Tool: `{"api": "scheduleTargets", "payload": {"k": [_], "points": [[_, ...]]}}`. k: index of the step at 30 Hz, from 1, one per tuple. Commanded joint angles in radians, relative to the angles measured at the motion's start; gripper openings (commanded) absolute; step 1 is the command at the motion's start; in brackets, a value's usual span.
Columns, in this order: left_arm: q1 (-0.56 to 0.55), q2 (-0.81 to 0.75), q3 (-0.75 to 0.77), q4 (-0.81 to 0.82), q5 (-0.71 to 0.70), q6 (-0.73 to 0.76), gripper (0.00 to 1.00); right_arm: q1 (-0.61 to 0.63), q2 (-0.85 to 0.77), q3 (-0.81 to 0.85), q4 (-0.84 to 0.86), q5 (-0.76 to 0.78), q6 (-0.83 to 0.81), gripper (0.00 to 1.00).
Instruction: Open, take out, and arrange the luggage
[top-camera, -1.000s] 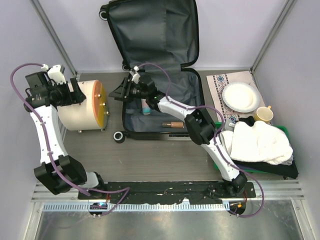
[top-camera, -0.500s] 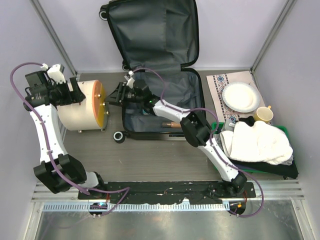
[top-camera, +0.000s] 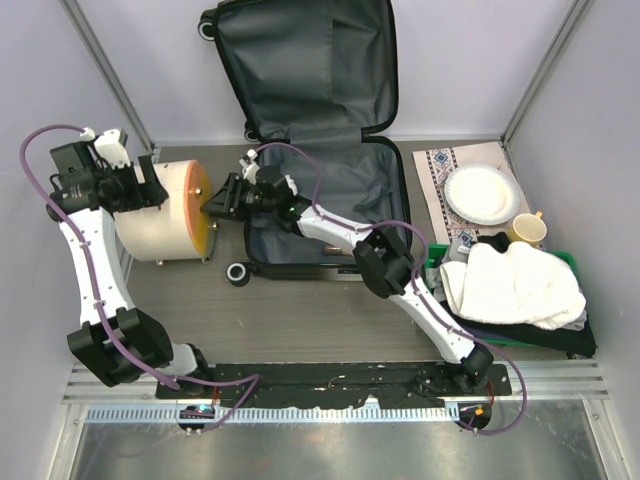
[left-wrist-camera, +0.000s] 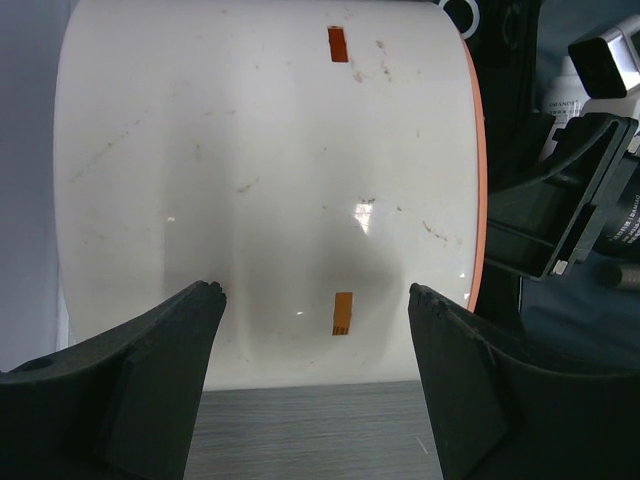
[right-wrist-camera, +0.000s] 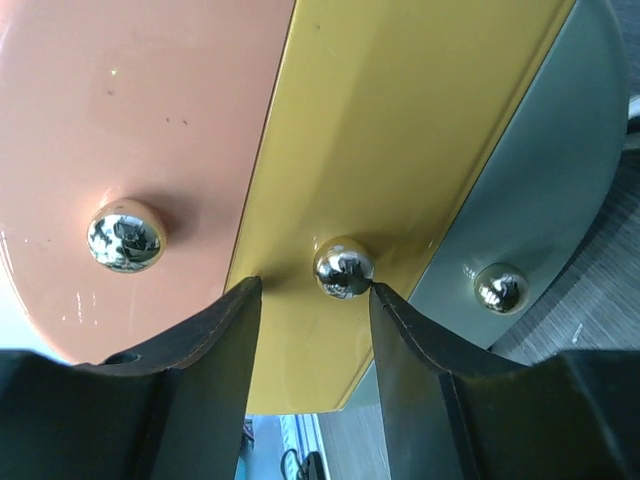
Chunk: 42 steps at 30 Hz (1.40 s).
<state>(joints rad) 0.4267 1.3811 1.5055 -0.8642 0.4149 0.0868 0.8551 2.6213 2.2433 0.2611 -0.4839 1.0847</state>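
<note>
The grey wood-grain table (top-camera: 300, 310) carries four items directly. The open luggage (top-camera: 300, 60) sits at the centre of the far edge. A cream drawer cabinet stands near the left edge. A patterned mat (top-camera: 435, 170) occupies the far right corner, and a green tray (top-camera: 573, 260) lies along the right edge.

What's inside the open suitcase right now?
The suitcase shows mostly dark grey lining. The right arm lies across its lower half, so anything beneath is hidden.

"Where does the luggage (top-camera: 372, 185) sit?"
"Upper centre of the top view, with the drawer cabinet just left of it."
"And to the right?"
"A plate (top-camera: 482, 193) on a mat (top-camera: 435, 168), a mug (top-camera: 527, 230) beside them, and cloths (top-camera: 520, 285) on a tray (top-camera: 573, 260) below."
</note>
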Motion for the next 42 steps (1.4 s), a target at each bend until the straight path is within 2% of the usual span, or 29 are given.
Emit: {"api": "scheduleTargets", "payload": {"k": [1,14,15,20,26,29,36,42], "points": [[0.0,0.029,0.007,-0.09,-0.039,0.013,0.81,0.012,0.037,0.078,0.024,0.039,-0.005,0.53],[0.012,0.029,0.009,-0.111,-0.044,0.021,0.81,0.021,0.082,0.116,0.059,0.082,-0.029,0.48],[0.012,0.03,0.009,-0.111,-0.042,0.021,0.81,0.021,0.079,0.116,0.064,0.074,-0.04,0.41],[0.014,0.041,0.005,-0.107,-0.041,0.018,0.81,0.019,0.02,0.072,0.101,0.048,-0.034,0.23],[0.012,0.062,0.013,-0.101,-0.041,0.004,0.8,0.001,-0.115,-0.149,0.147,0.051,-0.017,0.01],[0.012,0.07,0.013,-0.096,-0.034,-0.005,0.8,-0.014,-0.165,-0.2,0.119,0.068,-0.054,0.01],[0.012,0.088,0.015,-0.091,-0.041,-0.019,0.8,-0.031,-0.198,-0.182,-0.043,0.091,-0.089,0.01],[0.014,0.085,0.007,-0.087,-0.044,-0.021,0.79,-0.03,-0.218,-0.179,-0.065,0.128,-0.057,0.01]]}}
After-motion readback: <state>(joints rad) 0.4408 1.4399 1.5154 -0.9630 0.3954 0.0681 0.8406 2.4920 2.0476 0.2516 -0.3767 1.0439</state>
